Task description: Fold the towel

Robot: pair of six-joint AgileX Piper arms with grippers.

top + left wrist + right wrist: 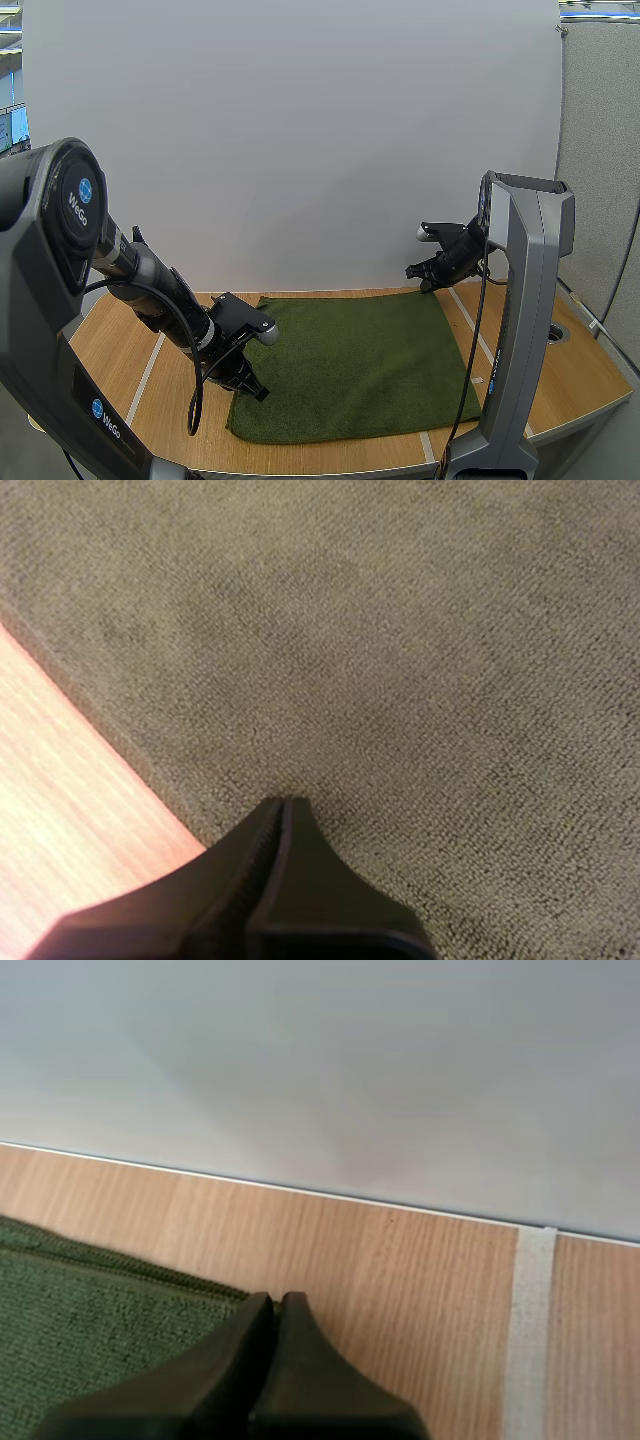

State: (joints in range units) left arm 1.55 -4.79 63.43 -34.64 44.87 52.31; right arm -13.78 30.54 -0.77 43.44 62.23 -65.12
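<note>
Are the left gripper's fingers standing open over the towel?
No, the fingers of the left gripper lie together as one dark wedge over the green towel.

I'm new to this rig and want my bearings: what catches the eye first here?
A green towel lies spread flat across the middle of the wooden table. The left hand, fingers shut, is low over the towel's near left edge. The right hand, also shut, is at the towel's far right corner.
</note>
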